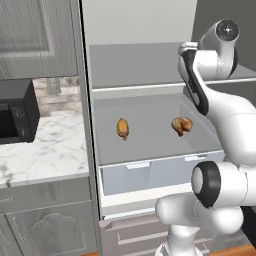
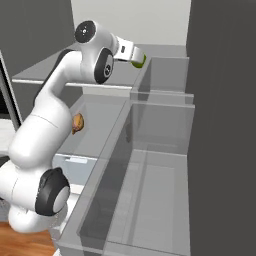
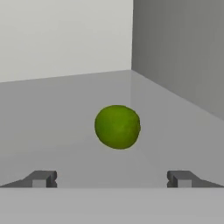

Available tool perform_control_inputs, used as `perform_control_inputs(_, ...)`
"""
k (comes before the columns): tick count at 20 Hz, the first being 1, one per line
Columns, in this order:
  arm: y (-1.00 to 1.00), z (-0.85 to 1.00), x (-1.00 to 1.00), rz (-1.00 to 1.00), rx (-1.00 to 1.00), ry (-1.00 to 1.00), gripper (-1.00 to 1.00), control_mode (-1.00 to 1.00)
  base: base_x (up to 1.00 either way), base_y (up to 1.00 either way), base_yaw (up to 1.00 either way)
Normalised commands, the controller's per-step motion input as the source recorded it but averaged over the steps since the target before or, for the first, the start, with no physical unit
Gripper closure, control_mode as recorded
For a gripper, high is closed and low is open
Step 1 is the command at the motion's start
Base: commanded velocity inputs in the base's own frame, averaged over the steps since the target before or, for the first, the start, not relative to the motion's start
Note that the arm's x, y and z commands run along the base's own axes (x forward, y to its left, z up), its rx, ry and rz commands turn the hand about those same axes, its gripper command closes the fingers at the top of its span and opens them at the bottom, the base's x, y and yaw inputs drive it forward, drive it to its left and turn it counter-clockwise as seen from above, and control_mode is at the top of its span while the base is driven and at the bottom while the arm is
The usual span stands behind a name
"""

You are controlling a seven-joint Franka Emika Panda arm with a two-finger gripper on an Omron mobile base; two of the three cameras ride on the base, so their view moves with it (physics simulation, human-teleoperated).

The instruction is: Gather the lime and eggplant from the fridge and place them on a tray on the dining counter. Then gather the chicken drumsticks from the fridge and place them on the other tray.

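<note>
one round, dimpled green lime (image 3: 117, 127)

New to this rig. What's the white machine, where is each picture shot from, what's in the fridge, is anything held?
It's a white robot arm on a mobile base, reaching into an open fridge. Two pictures come from cameras on the base, behind the arm to its left and right. The third looks along the hand. A lime lies on the upper shelf, ahead of the gripper. Its jaws are wide open, holding nothing. Two chicken drumsticks lie on the shelf below. A microwave sits on the marble counter.
</note>
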Motion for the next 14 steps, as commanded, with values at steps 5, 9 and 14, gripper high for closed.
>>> perform_control_inputs(5, -0.18, -0.02, 0.46, 0.00, 0.00, 0.00, -1.00, -1.00, 0.00, 0.00, 0.00)
perform_control_inputs(9, -0.15, -0.09, 0.37, 0.00, 0.00, 0.00, -1.00, -1.00, 0.00, 0.00, 0.00)
perform_control_inputs(14, -0.01, -0.06, 0.14, 0.00, 0.00, 0.04, -1.00, -1.00, 0.00, 0.00, 0.00)
